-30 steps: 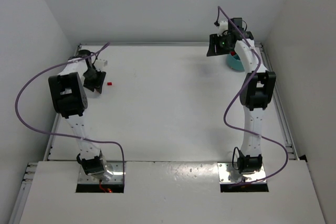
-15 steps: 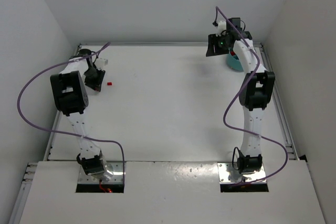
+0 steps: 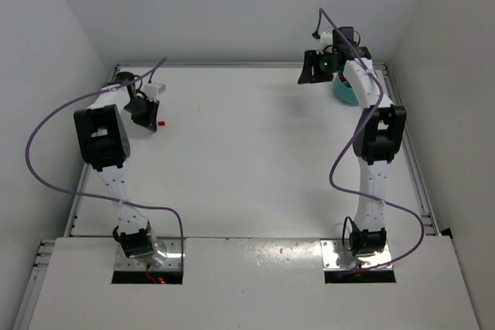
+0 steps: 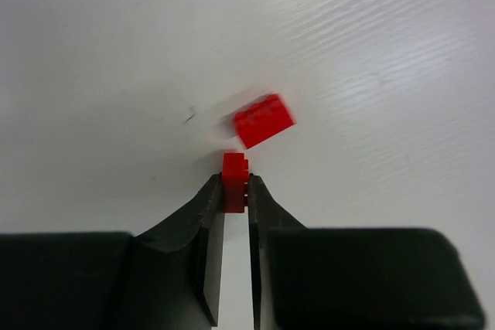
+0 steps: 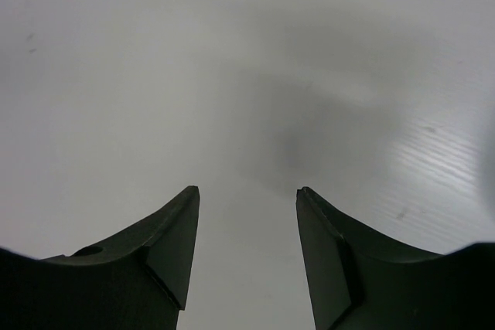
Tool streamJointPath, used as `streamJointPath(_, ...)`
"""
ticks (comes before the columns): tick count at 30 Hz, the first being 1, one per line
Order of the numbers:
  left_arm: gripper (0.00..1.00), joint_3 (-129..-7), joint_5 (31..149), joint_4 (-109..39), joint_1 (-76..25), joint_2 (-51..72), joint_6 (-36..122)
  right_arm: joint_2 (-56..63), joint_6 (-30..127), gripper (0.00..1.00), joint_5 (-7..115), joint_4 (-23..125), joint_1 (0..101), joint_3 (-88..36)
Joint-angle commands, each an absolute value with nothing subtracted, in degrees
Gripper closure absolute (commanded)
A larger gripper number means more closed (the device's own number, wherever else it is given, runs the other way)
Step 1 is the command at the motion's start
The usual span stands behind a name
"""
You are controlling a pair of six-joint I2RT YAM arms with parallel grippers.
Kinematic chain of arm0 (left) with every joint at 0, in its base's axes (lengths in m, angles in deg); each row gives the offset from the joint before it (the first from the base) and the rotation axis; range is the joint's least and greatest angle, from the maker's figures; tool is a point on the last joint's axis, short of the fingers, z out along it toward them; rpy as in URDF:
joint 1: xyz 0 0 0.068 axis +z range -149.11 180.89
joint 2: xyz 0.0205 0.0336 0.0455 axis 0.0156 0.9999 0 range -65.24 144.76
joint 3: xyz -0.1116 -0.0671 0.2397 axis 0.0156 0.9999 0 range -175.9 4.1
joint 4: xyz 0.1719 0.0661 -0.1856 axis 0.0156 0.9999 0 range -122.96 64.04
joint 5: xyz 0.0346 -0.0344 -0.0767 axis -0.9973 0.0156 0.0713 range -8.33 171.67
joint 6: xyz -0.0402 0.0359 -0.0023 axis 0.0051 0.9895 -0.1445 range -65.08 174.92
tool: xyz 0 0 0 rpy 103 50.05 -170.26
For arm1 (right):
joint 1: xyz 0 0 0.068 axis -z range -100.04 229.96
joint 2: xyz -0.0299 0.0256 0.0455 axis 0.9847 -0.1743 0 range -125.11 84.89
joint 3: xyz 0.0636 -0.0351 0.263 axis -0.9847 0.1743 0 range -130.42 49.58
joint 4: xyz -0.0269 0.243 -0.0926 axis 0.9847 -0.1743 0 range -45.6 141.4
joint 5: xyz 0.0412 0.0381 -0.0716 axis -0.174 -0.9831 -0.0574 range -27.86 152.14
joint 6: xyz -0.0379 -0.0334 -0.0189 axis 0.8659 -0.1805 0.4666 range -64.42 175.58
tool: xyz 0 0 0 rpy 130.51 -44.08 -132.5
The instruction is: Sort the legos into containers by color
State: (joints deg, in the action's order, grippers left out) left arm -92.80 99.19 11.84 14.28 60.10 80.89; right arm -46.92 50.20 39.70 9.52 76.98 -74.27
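Two white arms (image 3: 370,191) with black joints (image 3: 99,138), looping purple cables (image 3: 46,125), black claws (image 4: 234,183).

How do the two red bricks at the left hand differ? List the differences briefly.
The held brick is pinched in the left hand; the loose brick lies free on the table just beyond it. The held brick shows a narrow upright face; the loose brick shows a wider side, turned at an angle. Both are red and small.
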Motion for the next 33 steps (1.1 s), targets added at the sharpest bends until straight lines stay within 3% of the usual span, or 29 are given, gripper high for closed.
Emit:
streamJointPath(1,0.84,-94.42,111.53,10.47,12.33,53.78,80.06,-44.39,40.24,0.47,28.05,13.86,76.18,-71.71)
streamJointPath(7,0.84,-91.53,121.30,4.15,5.21,47.19,77.59,-46.77,31.15,0.47,14.69,19.58,75.05,-69.51)
streamJointPath(19,0.84,-85.46,125.35,-12.54,-12.63,41.02,74.00,-49.76,26.41,0.47,2.38,25.47,72.05,-71.79)
streamJointPath(24,0.84,-85.80,132.11,-16.25,-15.01,41.55,72.06,-49.24,23.15,0.53,-8.33,31.53,70.12,-68.20)
streamJointPath(27,0.84,-89.75,139.92,-16.26,-15.01,44.79,65.83,-48.53,27.26,0.62,-10.46,30.76,70.12,-67.66)
streamJointPath(31,0.84,-93.10,148.46,-16.26,-14.40,47.70,58.97,-47.74,53.83,0.65,-2.83,8.84,69.60,-75.92)
streamJointPath(33,0.84,-93.10,149.61,-16.26,-14.92,47.70,58.17,-46.51,58.11,0.65,-1.59,6.15,69.59,-75.92)
